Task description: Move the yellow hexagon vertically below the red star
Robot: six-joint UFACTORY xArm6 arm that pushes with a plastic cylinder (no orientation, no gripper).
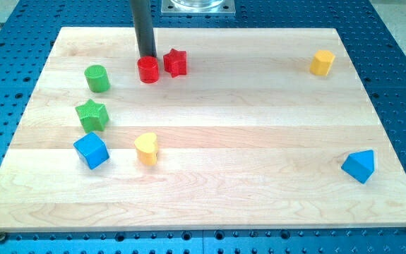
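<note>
We counted eight blocks on the pale wooden board [210, 204], which lay on a blue perforated table [400, 42]: two green, two red, two yellow and one blue cube plus one blue triangular piece. At the view's left sat the blue cube [91, 150], with the green star [92, 114] just above it and the green cylinder [97, 78] higher still. Next came the yellow heart [146, 148], smooth and glossy. The red cylinder [148, 69] stood near the top, and our tip [147, 56] rested right behind it, apparently touching its far edge; we carry only a plain dark rod with no claw, so there was nothing to be apart or together. The red star [176, 62] sat just beside the cylinder, on its right. Far to the view's right, near the top edge, stood the yellow hexagon [322, 63], a small matte prism, well apart from the red star. The blue triangular block [359, 166] lay at the lower right.
</note>
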